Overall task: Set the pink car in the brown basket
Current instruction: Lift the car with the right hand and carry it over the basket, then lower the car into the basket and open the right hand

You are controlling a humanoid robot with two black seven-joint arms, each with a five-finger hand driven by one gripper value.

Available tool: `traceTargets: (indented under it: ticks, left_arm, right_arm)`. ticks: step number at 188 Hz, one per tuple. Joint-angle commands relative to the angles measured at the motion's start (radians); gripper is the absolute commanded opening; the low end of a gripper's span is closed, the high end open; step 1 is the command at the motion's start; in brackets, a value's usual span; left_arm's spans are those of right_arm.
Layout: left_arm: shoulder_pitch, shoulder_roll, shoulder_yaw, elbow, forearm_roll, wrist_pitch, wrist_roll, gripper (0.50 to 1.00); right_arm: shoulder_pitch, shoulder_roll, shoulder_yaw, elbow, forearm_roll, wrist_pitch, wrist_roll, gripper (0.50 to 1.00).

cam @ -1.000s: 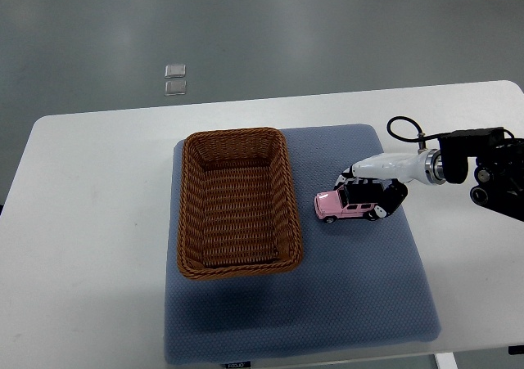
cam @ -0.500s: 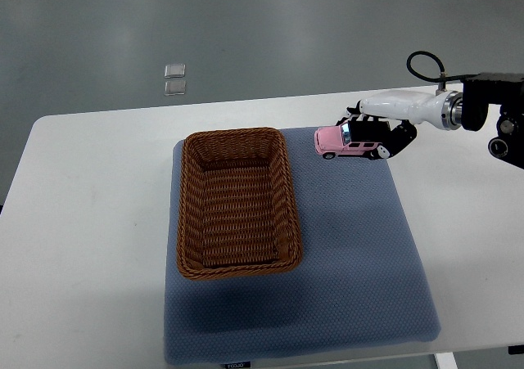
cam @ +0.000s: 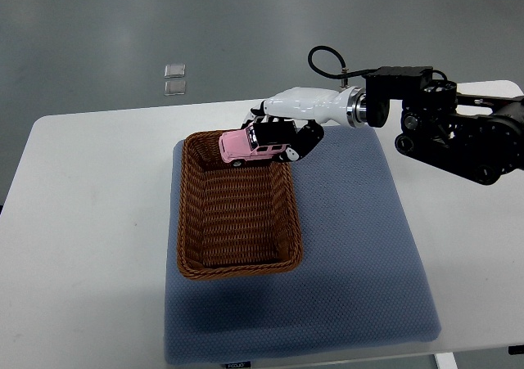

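Pink car [cam: 250,146] sits gripped in your right hand [cam: 282,128] — raised over the brown basket [cam: 236,201], at its far end.

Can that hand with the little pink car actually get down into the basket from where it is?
Probably yes. The right hand holds the pink car over the far end of the brown basket, whose top is open and interior looks empty.

light: bright, even, diffuse from overhead | shadows: soft, faint one on the blue mat [cam: 352,263] near the brown basket [cam: 237,205], dark inside the basket's near wall | glare: mild sheen on the white table [cam: 90,222] and the right hand [cam: 282,128] shell | focus: sharp throughout, no motion blur | distortion: slight bowing of the table's far edge
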Motion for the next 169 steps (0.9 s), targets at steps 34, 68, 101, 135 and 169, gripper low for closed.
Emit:
traceTargets:
  ticks: [34,68,101,135,169]
  left_arm:
    - [0.000,0.000,0.000,0.000,0.000,0.000,0.000,1.000]
    - [-0.001,0.000,0.001,0.001,0.000,0.000,0.000,1.000]
    - [-0.001,0.000,0.001,0.001,0.000,0.000,0.000,1.000]
    - [-0.001,0.000,0.001,0.000,0.000,0.000,0.000,1.000]
    - [-0.001,0.000,0.001,0.000,0.000,0.000,0.000,1.000]
  right_arm:
    - [-0.002,0.144,-0.039,-0.066,-0.009,0.003,-0.001,0.500]
    - [-0.014,0.173,-0.077,-0.114,-0.012,-0.003,-0.001,0.539]
    - [-0.034,0.206,-0.079,-0.168,-0.014,-0.009,-0.001,0.694]
    - [-0.034,0.203,-0.083,-0.169,-0.014,-0.009,0.000,0.866]
    - [-0.036,0.190,-0.077,-0.169,-0.012,-0.009,0.000,0.909]
